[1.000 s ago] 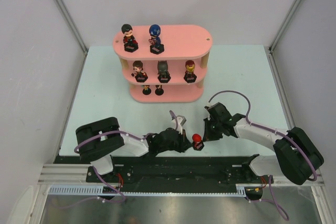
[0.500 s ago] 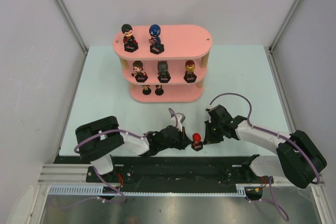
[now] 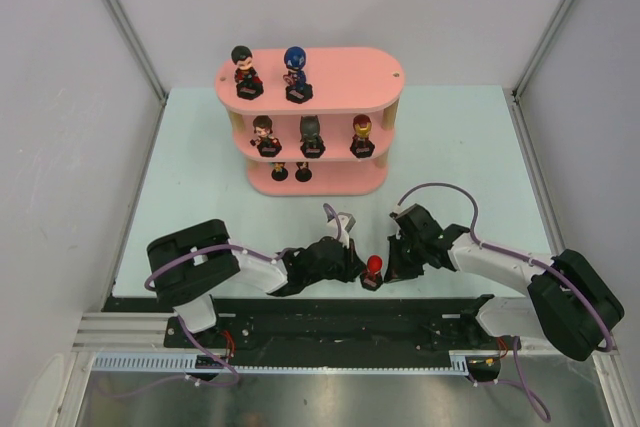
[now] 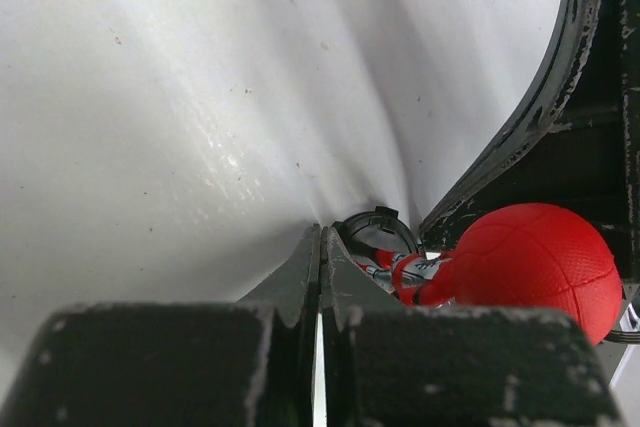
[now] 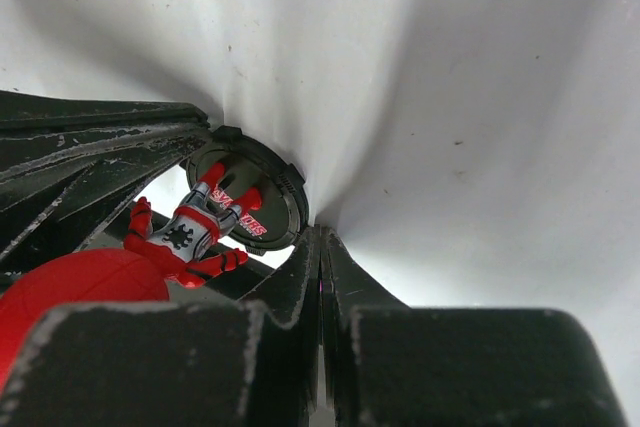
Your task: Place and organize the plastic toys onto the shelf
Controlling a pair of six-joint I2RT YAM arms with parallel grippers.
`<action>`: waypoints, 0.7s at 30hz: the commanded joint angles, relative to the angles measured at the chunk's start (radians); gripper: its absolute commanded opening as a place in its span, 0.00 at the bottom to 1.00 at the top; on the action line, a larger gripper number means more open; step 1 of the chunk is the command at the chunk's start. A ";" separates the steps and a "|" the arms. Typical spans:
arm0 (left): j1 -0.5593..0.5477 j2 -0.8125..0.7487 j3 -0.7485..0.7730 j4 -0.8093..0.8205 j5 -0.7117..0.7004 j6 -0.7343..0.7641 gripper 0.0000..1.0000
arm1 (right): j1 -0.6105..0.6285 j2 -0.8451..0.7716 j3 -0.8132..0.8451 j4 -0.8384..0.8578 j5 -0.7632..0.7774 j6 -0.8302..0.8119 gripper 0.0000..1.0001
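Two claws, both pressed together and gripping nothing: your left gripper (image 4: 320, 242) and right gripper (image 5: 319, 242) lie low over the table (image 3: 450, 147), tips pointed at the red-headed figurine (image 3: 373, 268) from either side. It stands between them near the table's front edge, each tip right at the rim of its round black base; whether they touch it you cannot tell. Well beyond stands the pink shelf (image 3: 360, 72). A dark-haired figurine (image 3: 243, 69) and a blue-headed figurine (image 3: 296, 72) are on its top board, three more on the middle, two half-hidden on the bottom.
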 commanded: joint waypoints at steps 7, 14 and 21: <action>0.012 0.035 -0.025 -0.114 -0.025 0.024 0.00 | 0.008 -0.028 -0.012 -0.009 -0.011 0.027 0.00; 0.015 0.041 -0.017 -0.114 -0.024 0.032 0.00 | 0.008 -0.027 -0.016 -0.003 -0.022 0.036 0.00; 0.018 0.038 -0.015 -0.114 -0.025 0.033 0.00 | 0.008 -0.028 -0.027 0.017 -0.037 0.045 0.00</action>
